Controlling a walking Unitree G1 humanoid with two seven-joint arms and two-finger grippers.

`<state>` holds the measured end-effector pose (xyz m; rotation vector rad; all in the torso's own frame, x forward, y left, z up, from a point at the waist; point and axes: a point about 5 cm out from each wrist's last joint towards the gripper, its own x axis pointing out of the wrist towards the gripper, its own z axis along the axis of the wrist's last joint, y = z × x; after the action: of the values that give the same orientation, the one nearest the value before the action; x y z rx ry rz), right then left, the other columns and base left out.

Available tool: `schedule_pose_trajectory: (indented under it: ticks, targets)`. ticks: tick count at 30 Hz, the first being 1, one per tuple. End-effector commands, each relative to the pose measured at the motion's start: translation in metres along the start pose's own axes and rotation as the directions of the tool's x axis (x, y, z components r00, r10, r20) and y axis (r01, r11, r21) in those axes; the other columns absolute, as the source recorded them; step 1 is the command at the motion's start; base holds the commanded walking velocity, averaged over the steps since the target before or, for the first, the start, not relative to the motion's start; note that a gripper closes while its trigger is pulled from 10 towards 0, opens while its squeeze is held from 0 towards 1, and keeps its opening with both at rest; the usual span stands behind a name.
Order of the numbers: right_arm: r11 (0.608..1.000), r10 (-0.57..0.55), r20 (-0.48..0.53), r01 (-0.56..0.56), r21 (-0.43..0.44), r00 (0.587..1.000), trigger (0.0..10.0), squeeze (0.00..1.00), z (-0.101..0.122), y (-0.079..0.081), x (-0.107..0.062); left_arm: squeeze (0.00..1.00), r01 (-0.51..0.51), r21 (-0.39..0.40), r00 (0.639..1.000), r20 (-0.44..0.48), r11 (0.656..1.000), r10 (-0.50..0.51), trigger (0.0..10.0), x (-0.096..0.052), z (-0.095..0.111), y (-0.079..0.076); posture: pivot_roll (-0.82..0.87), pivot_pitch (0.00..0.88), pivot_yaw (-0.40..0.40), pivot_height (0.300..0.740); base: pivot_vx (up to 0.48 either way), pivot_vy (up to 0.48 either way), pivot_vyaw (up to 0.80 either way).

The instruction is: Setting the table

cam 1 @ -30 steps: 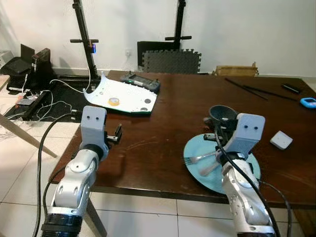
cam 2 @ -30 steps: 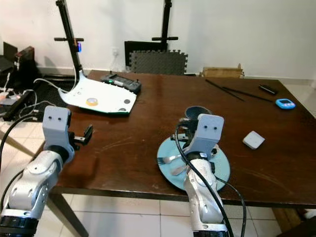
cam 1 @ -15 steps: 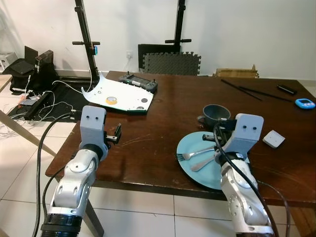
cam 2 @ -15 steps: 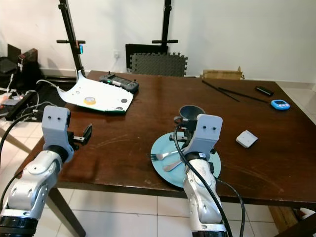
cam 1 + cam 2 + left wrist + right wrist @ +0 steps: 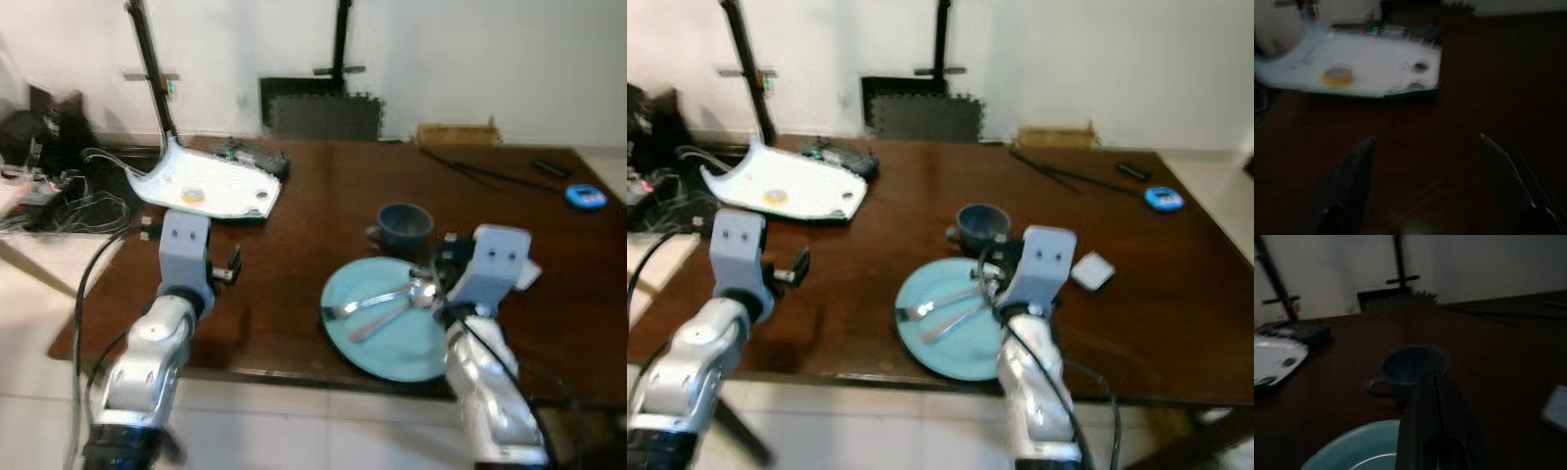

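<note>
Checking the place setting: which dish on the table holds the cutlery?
The flat light-blue plate, bearing a fork and spoon; the dark mug behind it does not.

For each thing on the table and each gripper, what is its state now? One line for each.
Plate: flat on the table near the front edge, holding a fork and a spoon.
Fork: lying on the plate.
Spoon: lying on the plate beside the fork.
Cup: upright, behind the plate.
Left gripper: open, holding nothing, above the table.
Right gripper: fingers together, over the plate's far side.
</note>
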<state>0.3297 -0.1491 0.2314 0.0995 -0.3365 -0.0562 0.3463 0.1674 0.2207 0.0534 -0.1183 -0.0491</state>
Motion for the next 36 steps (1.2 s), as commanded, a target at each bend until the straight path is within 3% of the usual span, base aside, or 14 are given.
schedule_pose_trajectory:
  ticks: [1, 20, 36]
  targets:
    - [1.000, -0.021, -0.038, 0.021, -0.001, 0.999, 10.0, 0.00, -0.0090, -0.0059, -0.0037, 0.00, 0.009, -0.011, 1.000, -0.010, 1.000, -0.010, 10.0, -0.0020, -0.0041, -0.0022, -0.05, 0.113, 0.032, 0.740, 0.000, 0.000, 0.00]
    - [1.000, -0.017, -0.042, 0.016, -0.010, 0.999, 10.0, 0.00, -0.0090, -0.0070, -0.0035, 0.00, 0.015, -0.035, 1.000, 0.004, 0.999, -0.015, 10.0, -0.0033, -0.0019, -0.0046, -0.05, 0.119, 0.023, 0.740, 0.000, 0.000, 0.00]
    - [1.000, -0.014, -0.042, 0.014, -0.010, 0.999, 10.0, 0.00, -0.0096, -0.0059, -0.0035, 0.00, 0.034, -0.015, 0.999, 0.003, 0.999, -0.034, 10.0, -0.0027, -0.0029, -0.0056, -0.05, 0.113, 0.024, 0.740, 0.000, -0.394, 0.00]
